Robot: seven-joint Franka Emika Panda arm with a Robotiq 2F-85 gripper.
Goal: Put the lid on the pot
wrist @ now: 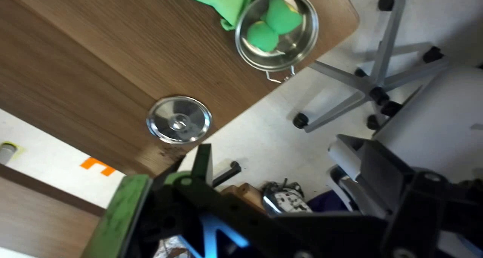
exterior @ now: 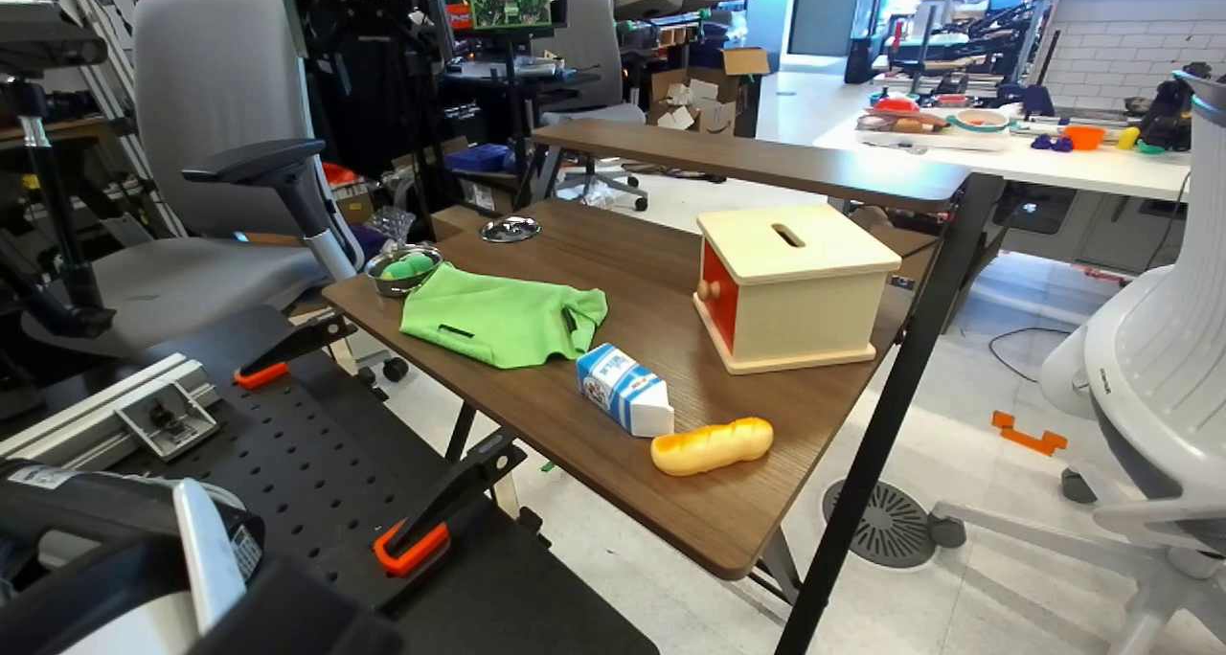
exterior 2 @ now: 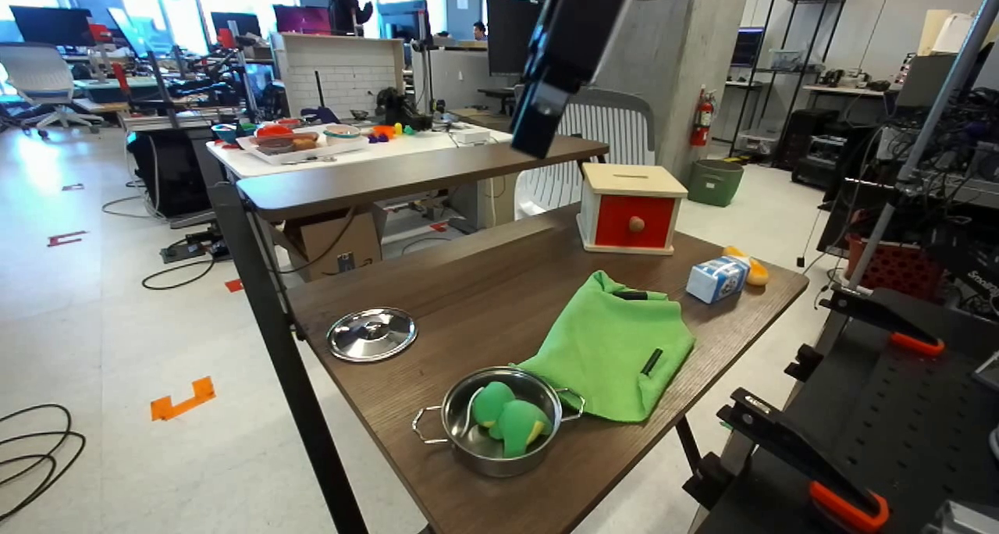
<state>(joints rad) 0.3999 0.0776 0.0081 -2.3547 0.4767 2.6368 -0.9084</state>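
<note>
Wrist view: lid near table edge.

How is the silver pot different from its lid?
The pot is deep like a bowl, but the lid is a shallow disc. The pot has a wire handle on each side, while the lid has one knob in its middle. The pot holds green things; the lid carries none. Both are round, shiny and silver, and both rest on the table.
</note>
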